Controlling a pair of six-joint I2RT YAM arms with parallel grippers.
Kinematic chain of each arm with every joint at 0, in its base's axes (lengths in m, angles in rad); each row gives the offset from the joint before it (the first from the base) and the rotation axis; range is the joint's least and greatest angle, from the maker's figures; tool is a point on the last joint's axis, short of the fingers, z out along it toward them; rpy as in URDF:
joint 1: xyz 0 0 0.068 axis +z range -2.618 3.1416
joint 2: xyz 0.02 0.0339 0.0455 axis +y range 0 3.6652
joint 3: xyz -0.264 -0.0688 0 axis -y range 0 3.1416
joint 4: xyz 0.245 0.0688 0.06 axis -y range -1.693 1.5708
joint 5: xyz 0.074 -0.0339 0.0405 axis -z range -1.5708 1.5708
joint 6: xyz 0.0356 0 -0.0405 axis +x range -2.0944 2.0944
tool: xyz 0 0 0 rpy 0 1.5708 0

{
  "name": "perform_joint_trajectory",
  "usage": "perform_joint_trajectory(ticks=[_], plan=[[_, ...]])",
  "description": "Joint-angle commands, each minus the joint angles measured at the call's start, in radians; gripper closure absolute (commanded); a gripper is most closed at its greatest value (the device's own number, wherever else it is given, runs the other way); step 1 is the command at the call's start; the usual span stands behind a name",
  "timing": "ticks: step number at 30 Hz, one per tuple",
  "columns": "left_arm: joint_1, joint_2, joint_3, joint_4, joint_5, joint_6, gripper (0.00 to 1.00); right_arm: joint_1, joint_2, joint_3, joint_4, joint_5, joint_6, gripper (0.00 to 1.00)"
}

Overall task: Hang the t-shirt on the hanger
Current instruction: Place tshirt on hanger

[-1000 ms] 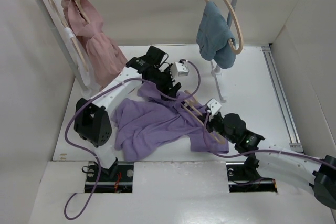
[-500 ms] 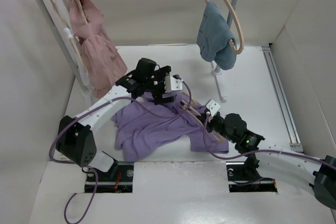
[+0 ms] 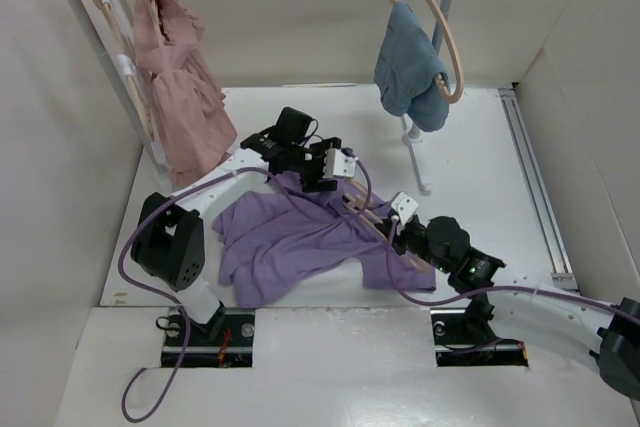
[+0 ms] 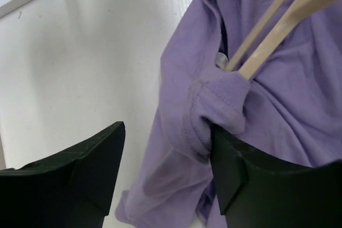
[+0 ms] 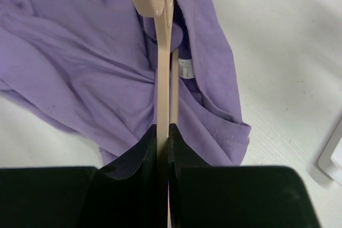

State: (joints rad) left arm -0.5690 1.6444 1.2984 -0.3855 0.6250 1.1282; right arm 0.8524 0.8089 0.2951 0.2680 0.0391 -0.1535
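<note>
Top external: t-shirt (image 3: 285,242) lies crumpled, lavender, centre-left on the white table (image 3: 480,167); bare table surface runs right of it to the rail (image 3: 535,187) at the right edge; walls close in on both sides; pink garment (image 3: 185,97) and blue cloth (image 3: 410,72) hang along the top. Hanger (image 3: 368,215) lies diagonally on the t-shirt, one end tucked under a collar fold; right claw (image 3: 400,235) clenched on the hanger; left claw (image 4: 168,137) released, jaws apart astride that fold.

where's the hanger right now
In the top view, just right of centre, the hanger lies on the t-shirt, clamped by the right end effector.
</note>
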Motion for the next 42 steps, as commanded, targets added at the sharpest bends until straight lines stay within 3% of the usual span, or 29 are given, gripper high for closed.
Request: perform_joint_trajectory(ticks=[1,3,8,13,15,18,21,24,29,30,31,32,33,35,38,42], plan=[[0.001,-0.005,-0.004,-0.043,0.07,0.058,0.43,0.007,-0.039,0.068,0.125,-0.031,-0.014,1.0],[0.001,-0.005,-0.004,-0.094,0.081,0.093,0.46,0.007,-0.039,0.078,0.125,-0.031,-0.026,1.0],[0.015,0.005,-0.004,-0.168,0.133,0.203,0.24,0.007,-0.039,0.088,0.106,-0.001,-0.046,1.0],[0.027,0.057,-0.004,-0.219,0.124,0.306,0.23,0.007,-0.021,0.11,0.106,-0.01,-0.055,1.0],[0.017,0.089,0.019,-0.208,0.114,0.292,0.29,0.007,-0.011,0.119,0.097,-0.01,-0.055,1.0],[0.008,0.1,0.029,-0.139,0.102,0.211,0.6,0.007,0.009,0.128,0.097,-0.01,-0.055,1.0],[0.008,0.109,0.029,-0.107,0.102,0.144,1.0,0.007,0.009,0.139,0.097,-0.01,-0.055,1.0],[0.017,0.109,0.019,-0.107,0.113,0.131,1.0,0.007,0.009,0.139,0.097,-0.01,-0.064,1.0],[0.041,0.091,0.053,-0.13,0.206,-0.034,1.0,0.007,0.009,0.139,0.085,0.044,-0.043,1.0],[0.041,0.074,0.065,-0.13,0.206,-0.048,1.0,0.007,0.009,0.139,0.085,0.057,-0.019,0.95],[0.041,0.042,0.055,-0.13,0.206,-0.048,1.0,0.007,-0.003,0.139,0.071,0.071,-0.018,0.83],[0.041,0.02,0.039,-0.13,0.184,-0.038,1.0,0.007,-0.004,0.148,0.042,0.085,-0.006,0.68],[0.041,-0.006,0.013,-0.116,0.168,-0.019,1.0,0.007,-0.017,0.148,0.027,0.085,-0.006,0.41],[0.032,-0.081,-0.094,-0.041,0.096,0.03,1.0,0.007,-0.031,0.162,-0.013,0.085,-0.006,0.23],[0.023,-0.109,-0.178,-0.016,0.026,0.093,1.0,0.007,-0.054,0.211,-0.082,0.085,0.003,0.05],[0.023,-0.119,-0.197,-0.029,-0.007,0.16,1.0,0.007,-0.088,0.326,-0.173,0.051,0.012,0.0]])
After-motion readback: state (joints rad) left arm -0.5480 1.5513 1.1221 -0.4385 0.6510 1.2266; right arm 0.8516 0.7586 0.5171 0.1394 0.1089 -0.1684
